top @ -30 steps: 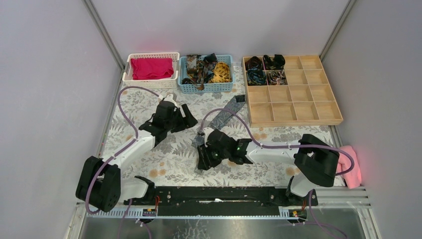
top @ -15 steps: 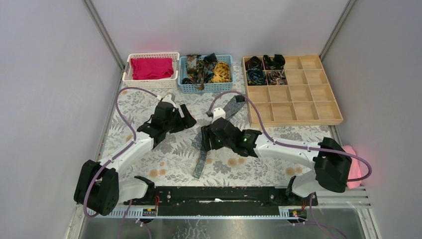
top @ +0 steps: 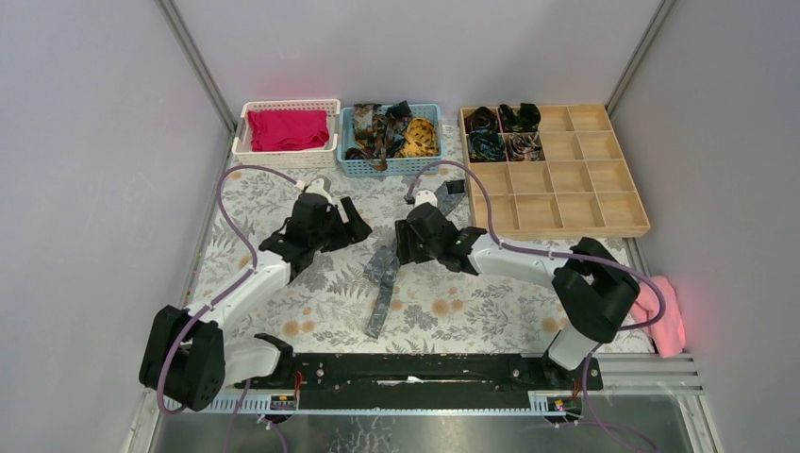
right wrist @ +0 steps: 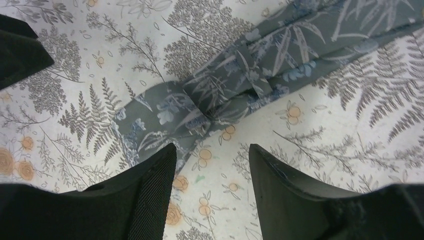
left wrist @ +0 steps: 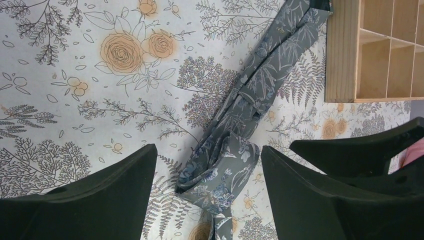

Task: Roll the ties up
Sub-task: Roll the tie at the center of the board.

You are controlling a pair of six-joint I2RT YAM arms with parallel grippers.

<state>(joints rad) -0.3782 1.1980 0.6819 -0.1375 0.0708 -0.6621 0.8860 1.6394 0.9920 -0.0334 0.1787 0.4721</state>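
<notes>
A grey floral tie point(top: 381, 283) lies loose across the table, running from near the wooden tray to the front, with a bunched fold in its middle point(left wrist: 225, 170). My left gripper point(top: 354, 227) is open and empty, and the fold sits between its fingers point(left wrist: 209, 150) below them. My right gripper point(top: 408, 251) is open and empty, hovering just beside the folded part of the tie point(right wrist: 225, 95); bare table shows between its tips point(right wrist: 211, 147). Several ties fill a blue basket point(top: 351, 142). Coiled ties point(top: 502, 130) sit in the tray's back-left cells.
A wooden divided tray point(top: 566, 229) stands at the back right; its corner shows in the left wrist view point(left wrist: 342, 50). A white basket point(top: 241, 132) holds magenta cloth at the back left. A pink cloth point(top: 665, 316) lies at the right edge. Walls enclose the table.
My right gripper has moved from the tie's near end back toward its middle, leaving the near end stretched out on the table. My left arm has barely moved.
</notes>
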